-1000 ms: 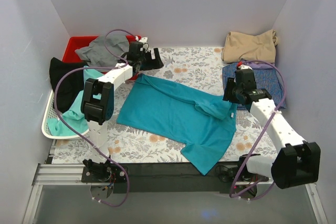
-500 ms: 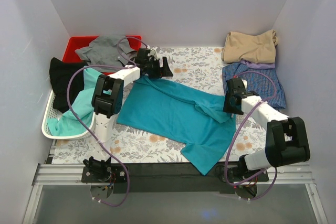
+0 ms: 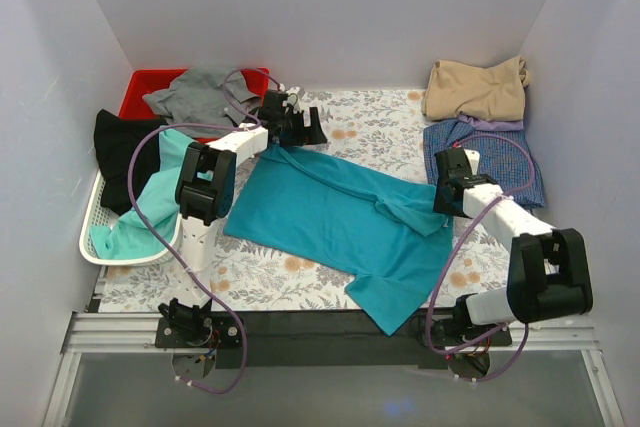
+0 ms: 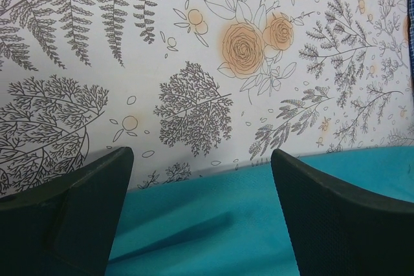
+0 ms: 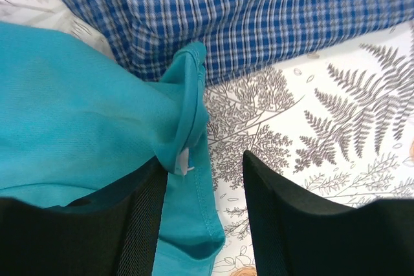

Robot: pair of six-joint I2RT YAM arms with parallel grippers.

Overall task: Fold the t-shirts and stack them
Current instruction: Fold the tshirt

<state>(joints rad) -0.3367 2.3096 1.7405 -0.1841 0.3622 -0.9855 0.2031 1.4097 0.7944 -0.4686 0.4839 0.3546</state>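
Note:
A teal t-shirt [image 3: 330, 217] lies spread and creased across the middle of the flowered table. My left gripper [image 3: 308, 131] hovers open at the shirt's far left corner. In the left wrist view the teal cloth [image 4: 213, 224] lies under my left gripper [image 4: 200, 218], and neither finger touches it. My right gripper [image 3: 446, 199] is at the shirt's right edge. In the right wrist view the teal hem [image 5: 191, 192], with its white tag, sits between the open jaws of my right gripper [image 5: 204, 224]. It lies against the left finger [image 5: 139, 224] and clear of the right one.
A tan shirt [image 3: 475, 87] lies on a blue checked one [image 3: 495, 152] at the back right. A grey shirt [image 3: 200, 92] fills a red bin [image 3: 140, 82]. A white basket [image 3: 92, 247] on the left holds black [image 3: 125, 152] and mint [image 3: 150, 207] shirts.
My left gripper has moved lower at the teal shirt's far corner. The right arm has drawn its elbow in and brought its gripper down to the shirt's right edge.

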